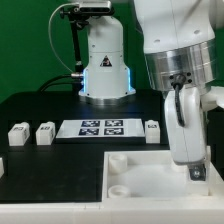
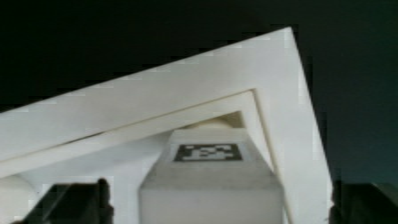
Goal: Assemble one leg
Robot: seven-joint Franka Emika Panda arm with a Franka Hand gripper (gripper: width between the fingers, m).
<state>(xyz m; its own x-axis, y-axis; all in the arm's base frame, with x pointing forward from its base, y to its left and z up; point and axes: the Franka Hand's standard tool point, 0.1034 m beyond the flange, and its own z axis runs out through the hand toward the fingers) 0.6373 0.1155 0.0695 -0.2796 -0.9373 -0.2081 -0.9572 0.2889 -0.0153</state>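
Observation:
In the wrist view a white leg (image 2: 214,180) with a black-and-white marker on its face stands in a corner of the large white tray (image 2: 107,110). It lies between my gripper's (image 2: 219,202) two dark fingers, with a gap on each side, so the gripper is open. In the exterior view the gripper (image 1: 195,172) hangs over the tray's (image 1: 140,185) near corner at the exterior view's right, and hides that leg. Three more legs stand on the black table: two at the left (image 1: 17,134) (image 1: 45,133) and one right of the marker board (image 1: 152,131).
The marker board (image 1: 100,127) lies at the table's middle, in front of the robot base (image 1: 105,70). The tray fills the front right of the exterior view, with a round socket (image 1: 118,186) near its left corner.

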